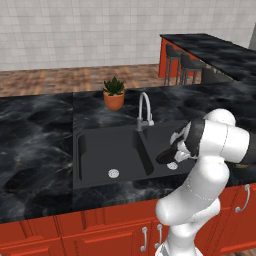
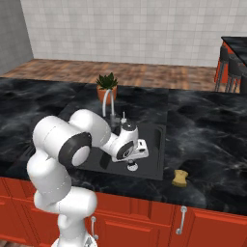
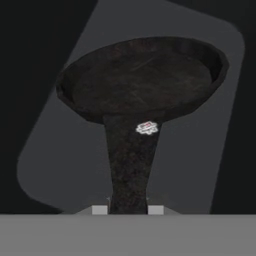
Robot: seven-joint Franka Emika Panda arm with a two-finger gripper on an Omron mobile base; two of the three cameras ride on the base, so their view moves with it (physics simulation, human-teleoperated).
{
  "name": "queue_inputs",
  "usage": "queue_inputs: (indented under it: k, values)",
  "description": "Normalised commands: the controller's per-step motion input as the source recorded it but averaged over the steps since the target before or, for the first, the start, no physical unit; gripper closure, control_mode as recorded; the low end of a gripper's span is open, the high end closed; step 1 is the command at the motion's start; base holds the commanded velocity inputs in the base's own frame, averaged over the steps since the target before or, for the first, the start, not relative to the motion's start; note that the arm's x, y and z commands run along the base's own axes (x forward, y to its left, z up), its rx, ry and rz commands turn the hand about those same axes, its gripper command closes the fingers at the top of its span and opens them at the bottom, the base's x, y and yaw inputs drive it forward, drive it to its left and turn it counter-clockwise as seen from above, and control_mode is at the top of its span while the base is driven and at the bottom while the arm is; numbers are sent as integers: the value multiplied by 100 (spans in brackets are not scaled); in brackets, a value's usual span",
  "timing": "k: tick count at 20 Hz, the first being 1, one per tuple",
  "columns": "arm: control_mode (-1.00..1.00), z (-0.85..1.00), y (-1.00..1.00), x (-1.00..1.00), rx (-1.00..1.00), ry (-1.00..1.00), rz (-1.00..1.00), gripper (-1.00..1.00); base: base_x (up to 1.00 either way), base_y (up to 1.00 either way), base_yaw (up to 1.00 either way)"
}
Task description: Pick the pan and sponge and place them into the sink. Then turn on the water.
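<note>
Red cabinet fronts with silver handles run along the near edge, below the black marbled table. On the near part of the table, just to the right of the sink in the right base view, lies the yellow sponge, apart from the arm and from the basin rim.

At the arm's end, the end effector is clamped together on the handle of the black pan; in the hand view the handle runs up between the two finger tips to the round, shallow bowl. The pan hangs over the right basin of the matte black double sink, and the grey basin floor lies behind it. In the left base view the pan is a dark shape just beside the right basin's silver drain; whether it touches the floor cannot be told. The robot's white forearm covers much of that basin in both base views.

Left of the centre divider, the other basin holds only its round drain. Behind the divider the curved silver gooseneck faucet rises close to the wrist, its spout bending towards the basins. Farther back an orange pot with a green plant stands on the table. Beyond it come a wooden floor, a pale tiled wall, and at the far right a second dark counter with stools.
</note>
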Motion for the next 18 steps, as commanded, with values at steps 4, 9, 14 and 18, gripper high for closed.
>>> queue_inputs:
  k: [4, 9, 14, 18]
  values:
    - [-100, -27, 0, 32, 0, 0, 2, 100, 0, 0, 0]
    - [-100, -28, 0, 29, 0, -1, 2, 100, 0, 0, 0]
    - [-100, -38, -2, 13, 0, -8, 3, 100, 0, 0, 0]
    - [-100, -40, 0, 9, 2, -17, 5, -100, 0, 0, 0]
